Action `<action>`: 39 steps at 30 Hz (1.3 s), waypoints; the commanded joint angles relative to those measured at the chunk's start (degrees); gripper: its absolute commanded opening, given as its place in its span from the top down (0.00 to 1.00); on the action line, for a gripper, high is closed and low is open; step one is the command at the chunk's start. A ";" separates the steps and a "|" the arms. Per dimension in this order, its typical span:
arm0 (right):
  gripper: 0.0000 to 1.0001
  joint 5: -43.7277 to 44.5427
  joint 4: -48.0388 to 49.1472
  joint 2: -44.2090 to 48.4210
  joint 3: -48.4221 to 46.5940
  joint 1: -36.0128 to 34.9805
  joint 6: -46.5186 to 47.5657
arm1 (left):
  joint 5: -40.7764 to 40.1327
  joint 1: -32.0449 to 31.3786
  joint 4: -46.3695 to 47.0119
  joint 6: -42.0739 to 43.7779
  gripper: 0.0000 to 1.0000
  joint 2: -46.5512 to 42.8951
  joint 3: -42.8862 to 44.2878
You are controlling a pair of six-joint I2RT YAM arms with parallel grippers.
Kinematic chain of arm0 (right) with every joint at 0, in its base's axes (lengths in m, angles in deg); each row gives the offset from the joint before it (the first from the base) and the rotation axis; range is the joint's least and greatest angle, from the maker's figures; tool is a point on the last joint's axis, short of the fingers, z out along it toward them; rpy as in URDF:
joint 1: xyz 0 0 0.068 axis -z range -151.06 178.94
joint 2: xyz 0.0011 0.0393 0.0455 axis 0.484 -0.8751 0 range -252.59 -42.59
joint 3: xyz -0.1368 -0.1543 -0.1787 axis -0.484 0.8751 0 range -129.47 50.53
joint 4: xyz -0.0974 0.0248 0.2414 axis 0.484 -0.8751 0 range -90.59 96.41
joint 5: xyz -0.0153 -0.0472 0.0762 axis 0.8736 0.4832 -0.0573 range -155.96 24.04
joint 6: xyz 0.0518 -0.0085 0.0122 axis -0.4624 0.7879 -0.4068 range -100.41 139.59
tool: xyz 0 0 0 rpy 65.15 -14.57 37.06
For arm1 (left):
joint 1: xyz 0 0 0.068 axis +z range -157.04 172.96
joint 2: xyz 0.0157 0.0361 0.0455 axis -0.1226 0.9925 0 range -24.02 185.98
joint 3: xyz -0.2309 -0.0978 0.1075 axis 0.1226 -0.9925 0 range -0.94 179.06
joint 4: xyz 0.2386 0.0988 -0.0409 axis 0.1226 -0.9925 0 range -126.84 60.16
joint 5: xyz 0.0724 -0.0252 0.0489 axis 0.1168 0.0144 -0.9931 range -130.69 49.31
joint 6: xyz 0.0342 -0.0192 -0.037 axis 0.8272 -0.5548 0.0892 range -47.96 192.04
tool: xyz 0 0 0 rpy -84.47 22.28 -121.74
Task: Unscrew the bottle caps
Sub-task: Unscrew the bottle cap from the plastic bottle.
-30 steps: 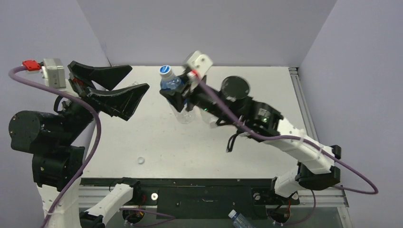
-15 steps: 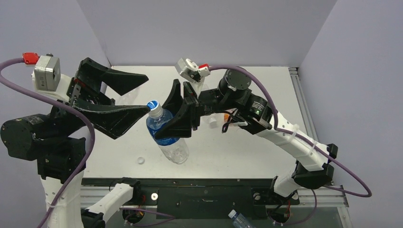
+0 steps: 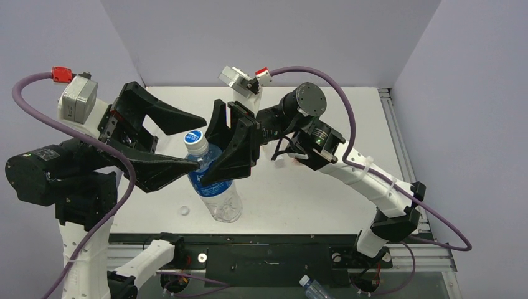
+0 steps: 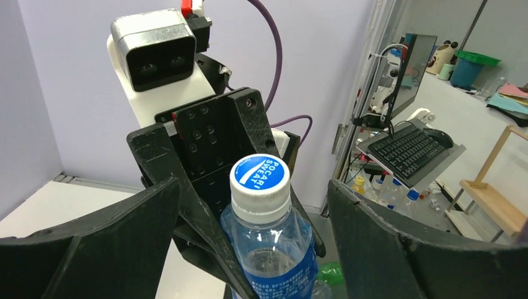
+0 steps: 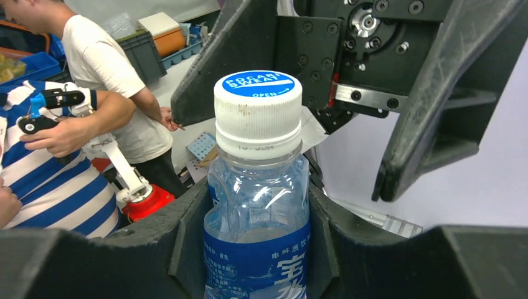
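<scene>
A clear bottle with a blue label (image 3: pixel 219 190) is held tilted above the table by my right gripper (image 3: pixel 209 163), which is shut on its body. Its ridged white cap with a blue top (image 3: pixel 195 139) is on the neck. My left gripper (image 3: pixel 200 142) is open, with one jaw on each side of the cap and not touching it. In the left wrist view the cap (image 4: pixel 260 180) sits between my wide-apart fingers (image 4: pixel 124 230). In the right wrist view the cap (image 5: pixel 258 103) stands above my right gripper (image 5: pixel 256 215), which clamps the bottle (image 5: pixel 256 249).
A loose white cap (image 3: pixel 184 210) lies on the table near the front left. Another bottle (image 3: pixel 314 288) lies below the table's front edge. Purple walls close in the left, back and right. A metal rail (image 3: pixel 393 128) runs along the table's right edge.
My right gripper has carried the bottle from the back middle forward and to the left. My left gripper has swung right, and its open jaws now straddle the cap.
</scene>
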 commanded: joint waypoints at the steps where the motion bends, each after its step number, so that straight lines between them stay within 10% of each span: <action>1: 1.00 -2.48 6.62 -1.10 -3.20 0.26 -3.66 | 2.09 -0.46 3.48 -1.42 0.18 0.46 0.61; 14: 1.00 0.27 -7.19 -4.98 -9.47 2.02 4.68 | 2.29 -1.28 3.72 -1.44 0.42 0.68 2.30; 20: 1.00 3.99 -13.78 -5.17 -11.44 3.16 9.22 | 2.48 -1.47 1.98 0.67 0.99 0.70 2.62; 33: 1.00 36.07 -44.06 -3.11 -15.97 3.39 33.60 | -4.27 0.26 -6.24 8.94 1.00 1.92 6.12; 39: 1.00 72.35 -46.40 -2.12 -17.78 -5.75 40.93 | -12.91 0.95 -18.24 19.42 1.00 1.21 6.85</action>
